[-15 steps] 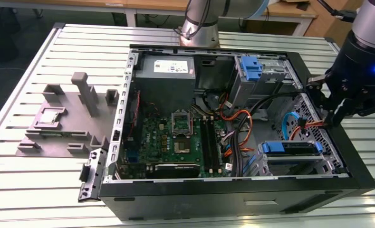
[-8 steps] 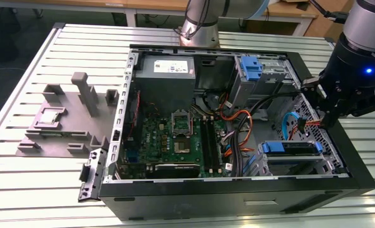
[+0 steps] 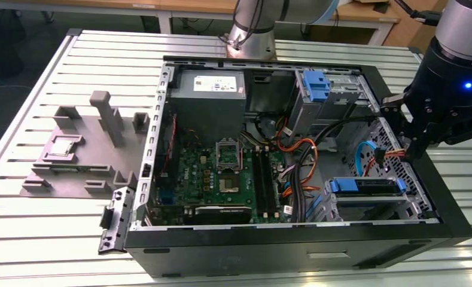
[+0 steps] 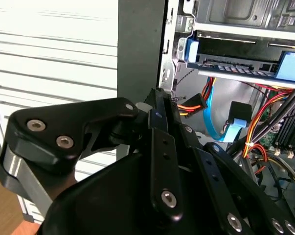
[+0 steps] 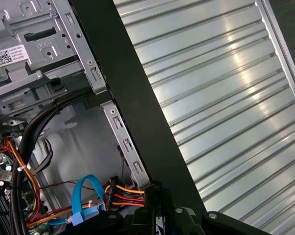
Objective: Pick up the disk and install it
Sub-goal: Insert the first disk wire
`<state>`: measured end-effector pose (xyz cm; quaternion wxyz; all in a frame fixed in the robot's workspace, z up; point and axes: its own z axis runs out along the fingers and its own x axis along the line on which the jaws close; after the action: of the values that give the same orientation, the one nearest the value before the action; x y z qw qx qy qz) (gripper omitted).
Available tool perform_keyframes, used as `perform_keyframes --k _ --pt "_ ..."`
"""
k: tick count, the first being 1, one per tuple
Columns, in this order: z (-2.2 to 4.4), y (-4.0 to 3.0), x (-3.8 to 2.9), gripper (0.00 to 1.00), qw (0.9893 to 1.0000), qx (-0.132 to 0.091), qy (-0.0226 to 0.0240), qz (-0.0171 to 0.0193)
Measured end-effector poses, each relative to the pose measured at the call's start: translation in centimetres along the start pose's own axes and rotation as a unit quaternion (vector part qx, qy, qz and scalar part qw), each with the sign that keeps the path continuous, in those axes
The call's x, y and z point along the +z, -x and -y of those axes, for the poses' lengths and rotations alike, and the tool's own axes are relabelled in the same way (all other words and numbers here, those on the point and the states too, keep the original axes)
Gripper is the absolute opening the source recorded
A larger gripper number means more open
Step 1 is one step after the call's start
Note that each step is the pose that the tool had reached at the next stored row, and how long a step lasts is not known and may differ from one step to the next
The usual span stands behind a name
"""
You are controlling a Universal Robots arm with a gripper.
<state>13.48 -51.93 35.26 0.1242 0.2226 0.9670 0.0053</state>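
Clutter first: black plastic power plug with orange, red, yellow and black wires (image 5: 124, 193) just beside the claw (image 5: 154, 188) tips, light-blue flat data cable (image 5: 83, 196) looped near it, thick black cable bundle (image 5: 39, 122) arching across the inside of the case. All three crowded into the gap between the wall and the drive cages.

Claw (image 3: 417, 149) hanging over the side wall of the open black metal computer tower case (image 3: 300, 236), at the exterior view's right, tips dipped just inside the rim. Finger links in the second wrist view drawn towards one point at the claw (image 4: 159, 98) tip; cannot tell whether pressed together empty or pinching anything.

Inside the case: green motherboard (image 3: 212, 173) on the floor, large grey power-supply box (image 3: 207, 89) at the far end, upright blue plastic bracket (image 3: 319, 86) in the far cage. Silver-grey disk framed by a blue plastic carrier (image 3: 364, 186) lying flat in the near drive cage, apart from the claw; seen edge-on in the second wrist view (image 4: 235, 68) with blue tabs at both ends.

Case flat on the white slatted metal bench (image 3: 28, 239). Grey plastic fixture tray with upright posts (image 3: 76, 161) beside the case at the exterior view's left. Bare slats beyond the black case rim on the claw's side.
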Motion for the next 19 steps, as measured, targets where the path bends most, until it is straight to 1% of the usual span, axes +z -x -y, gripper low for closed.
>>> perform_keyframes --k 4,6,8,10,11,19 --pt "0.00 0.00 -0.02 0.17 1.0000 0.000 -0.0002 0.0001" --pt "-0.01 0.02 -0.02 0.17 1.0000 0.006 -0.0017 0.0005" --pt "-0.01 0.01 -0.01 0.17 0.9997 0.022 -0.0057 0.0016" --pt "-0.01 0.01 0.00 0.17 0.9992 0.040 -0.0101 0.0028" --pt "-0.01 0.01 0.01 0.17 0.9978 0.065 -0.0162 0.0045" --pt "0.06 -0.13 -0.04 0.17 0.9976 0.066 -0.0167 0.0046"
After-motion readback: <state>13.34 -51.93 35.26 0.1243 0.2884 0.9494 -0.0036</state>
